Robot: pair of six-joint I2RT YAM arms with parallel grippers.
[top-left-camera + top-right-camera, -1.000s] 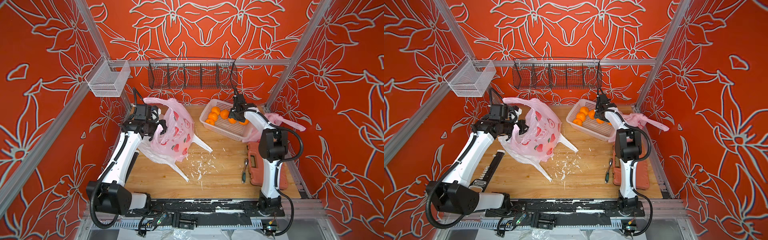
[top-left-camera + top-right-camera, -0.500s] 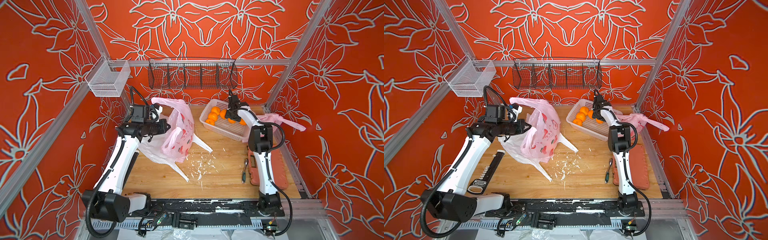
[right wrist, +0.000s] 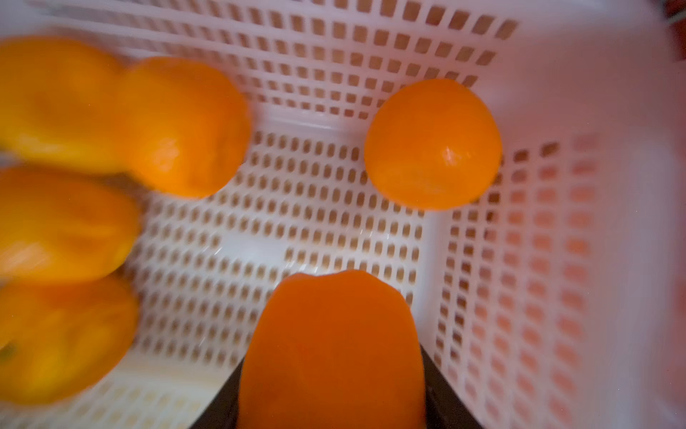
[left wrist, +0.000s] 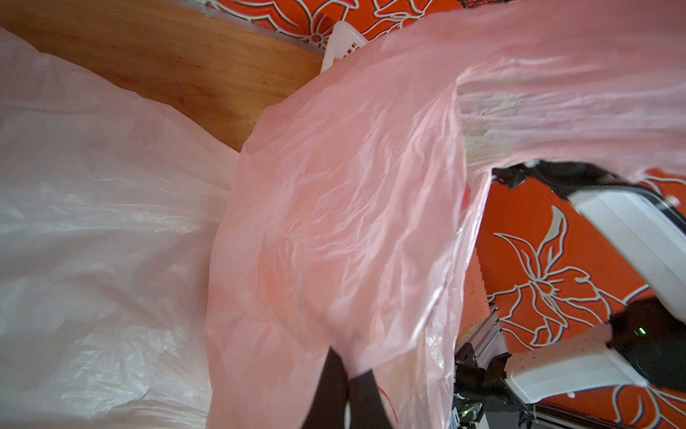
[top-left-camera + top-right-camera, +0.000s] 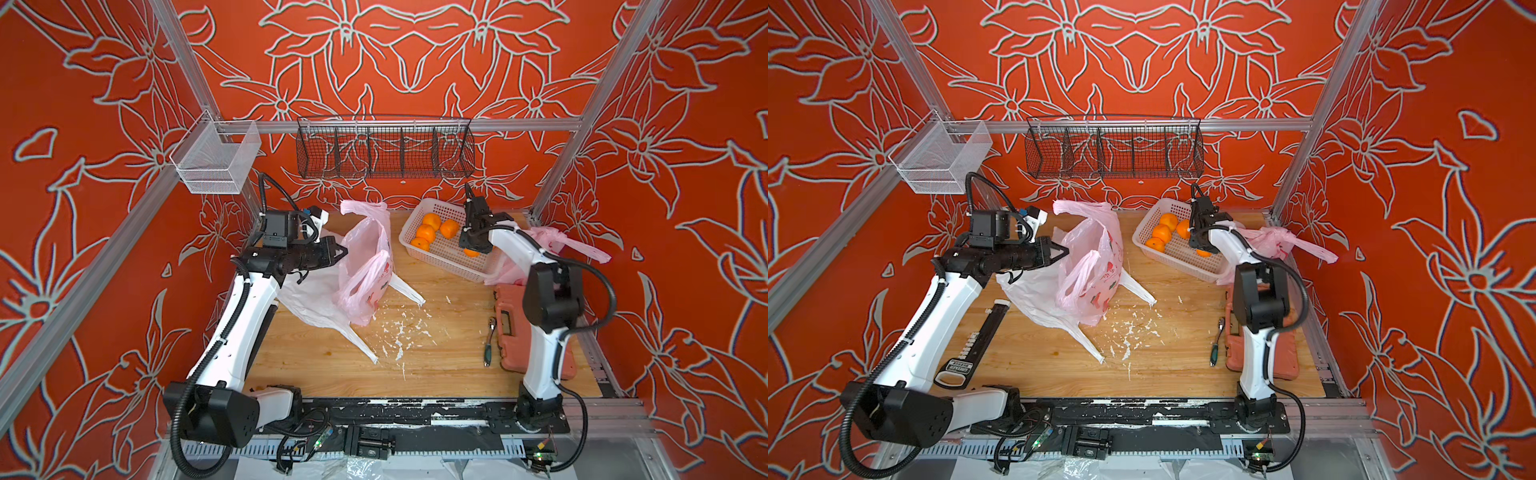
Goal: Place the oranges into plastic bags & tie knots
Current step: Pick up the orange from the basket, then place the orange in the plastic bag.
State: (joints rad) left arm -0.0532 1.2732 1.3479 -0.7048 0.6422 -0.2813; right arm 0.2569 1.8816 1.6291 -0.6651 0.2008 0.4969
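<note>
Bag (image 5: 365, 245) upright, mouth up, pinched in left fingers (image 4: 328, 390); right fingers (image 3: 443, 405) grip orange (image 3: 330, 353) inside basket (image 3: 557, 111).

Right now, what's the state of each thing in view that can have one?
left end effector, shut on the pink printed bag rim
right end effector, shut on an orange
pink printed bag, held up, handles untied
white bag, lying flat, handles untied
white basket, upright, holding loose oranges
orange tool case, closed

Left jaws pinching upright pink bag (image 5: 365, 249), right jaws low over white basket (image 5: 444, 259), orange (image 5: 471, 252) at their tips
</note>
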